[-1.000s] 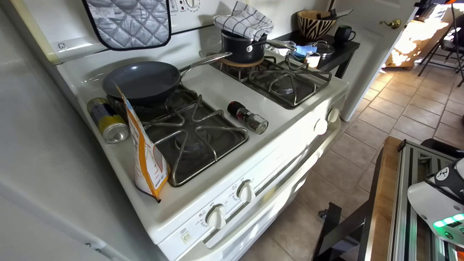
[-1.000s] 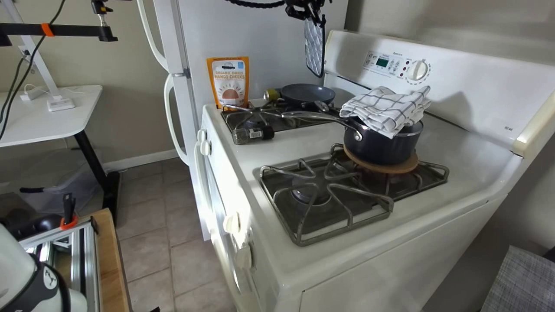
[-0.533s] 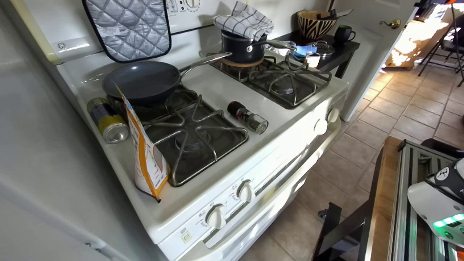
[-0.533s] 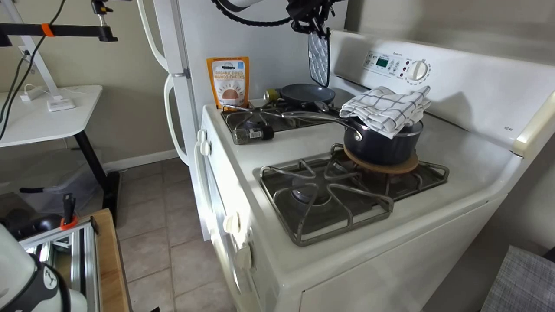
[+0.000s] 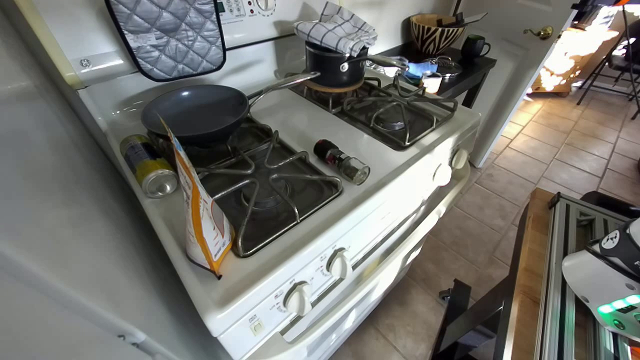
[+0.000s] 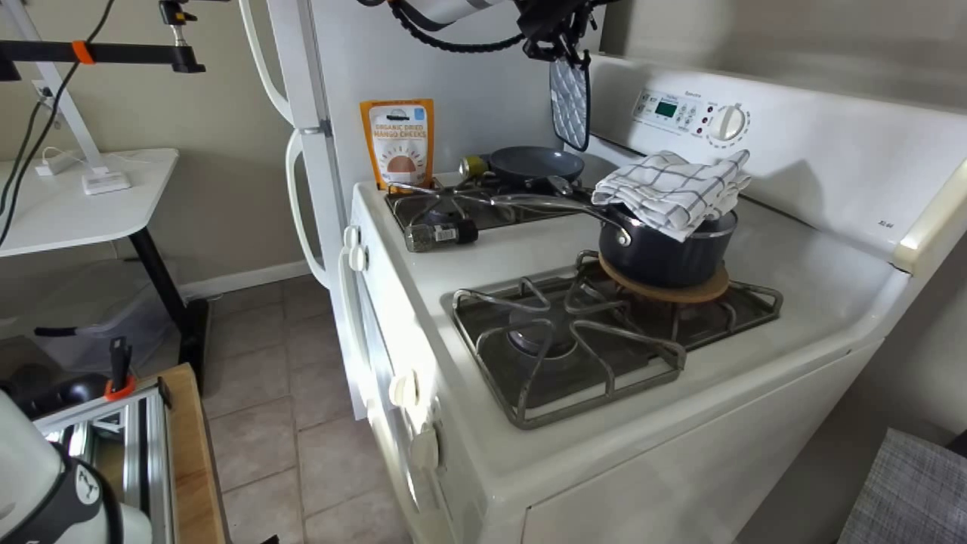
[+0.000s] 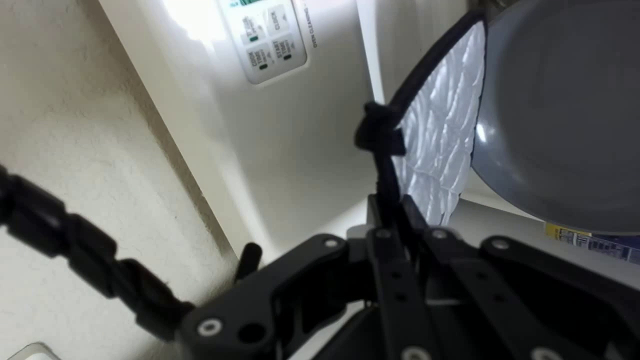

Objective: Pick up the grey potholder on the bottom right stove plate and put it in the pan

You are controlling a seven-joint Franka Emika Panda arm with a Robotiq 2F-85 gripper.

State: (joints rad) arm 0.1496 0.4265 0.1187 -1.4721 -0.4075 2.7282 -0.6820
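Observation:
The grey potholder [image 5: 172, 37] is a quilted pad with a dark border. It hangs upright from my gripper, in the air by the stove's back panel, with its lower edge behind and above the pan [image 5: 197, 112]. The potholder also shows at a slant in an exterior view [image 6: 570, 106] and in the wrist view [image 7: 442, 117]. My gripper [image 7: 392, 202] is shut on the potholder's dark edge; it also shows at the top of an exterior view [image 6: 578, 62]. The pan also shows in the wrist view [image 7: 565, 115], beside the potholder. A stove plate [image 6: 544, 340] with a bare grate is at the front.
A dark pot [image 6: 665, 253] with a checkered cloth [image 6: 672, 193] stands on the far-side burner. A can [image 5: 150, 167], an upright mango bag [image 5: 205, 220] and a spice grinder [image 5: 342, 162] are around the pan's side. The back panel [image 6: 801, 128] is close behind the potholder.
My gripper and the potholder have come down and moved toward the back panel. In the last half second the potholder shifted slightly further back. The pan and other objects have not moved.

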